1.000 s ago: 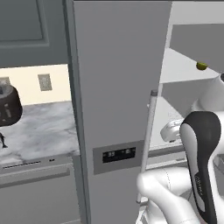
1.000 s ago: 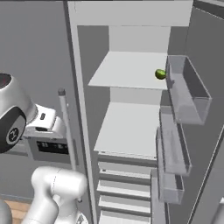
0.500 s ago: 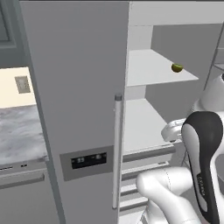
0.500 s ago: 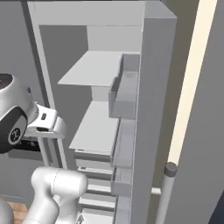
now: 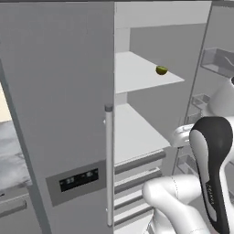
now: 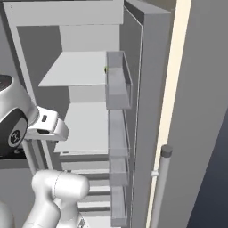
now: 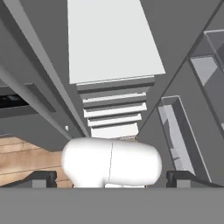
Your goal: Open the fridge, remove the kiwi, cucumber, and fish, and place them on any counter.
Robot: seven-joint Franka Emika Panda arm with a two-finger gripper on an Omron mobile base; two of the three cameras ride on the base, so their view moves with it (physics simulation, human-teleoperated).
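On the upper white shelf of the fridge, near its front right edge: the kiwi, small, rounded, olive-green, alone there. Right door swung wide; left door shut, bar handle and dark display panel on its face.

Tool down at about the level of the lower shelf, pointed down past that shelf's front and the stacked drawer fronts toward the wooden floor. Dark fingertips far apart at either side of the hand view, jaws spread wide, nothing between them, nothing gripped.

Key relation, judged: kiwi well above the tool and further into the compartment, one shelf up. Tool aimed away from it at present, so a lift and a re-aim toward the upper shelf likely needed first. Fruit near round, no long axis to align with; grasp direction set by shelf clearance rather than by the fruit.

Containers: clear door bins stacked down the inside of the right door, all seemingly bare. In the right base view kiwi a mere green speck behind the top bin's edge. Lower shelf bare. No cucumber or fish made out on the visible shelves; drawers shut, contents not to be told.
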